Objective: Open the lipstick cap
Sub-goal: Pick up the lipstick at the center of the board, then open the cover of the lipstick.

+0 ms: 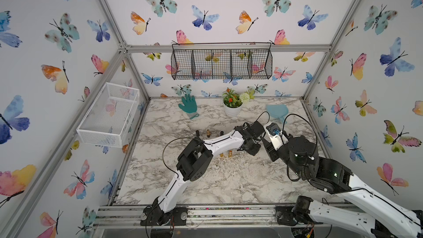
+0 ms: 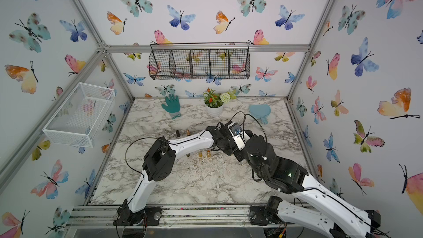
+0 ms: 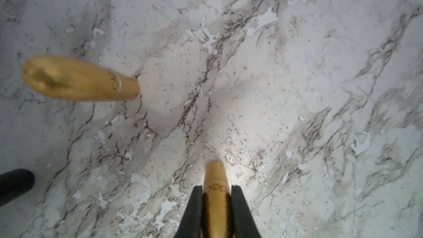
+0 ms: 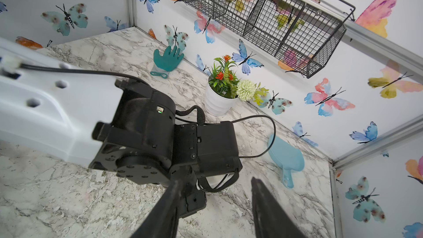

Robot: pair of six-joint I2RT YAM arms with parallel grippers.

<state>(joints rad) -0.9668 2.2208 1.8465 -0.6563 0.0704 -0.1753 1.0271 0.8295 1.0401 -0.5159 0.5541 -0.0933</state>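
Clamped tight on a gold lipstick [image 3: 215,172] with the left gripper [image 3: 216,187], right of centre on the marble table [image 3: 297,88].

Shows dark cursive lettering on the tube just past the black fingertips (too looped to read with any certainty), and the same script beside the seam ring of a second gold lipstick [image 3: 80,77] standing apart to the left, with a dark tube [image 3: 13,184] further left. Hides the held tube under the left arm [image 1: 219,143] in both top views. Holds the right gripper [image 4: 214,179] with jaws parted around nothing, just right of the left wrist. Lines the far edge with a teal glove [image 1: 188,104], a potted plant [image 1: 232,111] and a blue scoop [image 1: 277,111]. Hangs a black wire basket [image 1: 221,64] on the far wall and a white mesh basket [image 1: 109,115] on the left wall.
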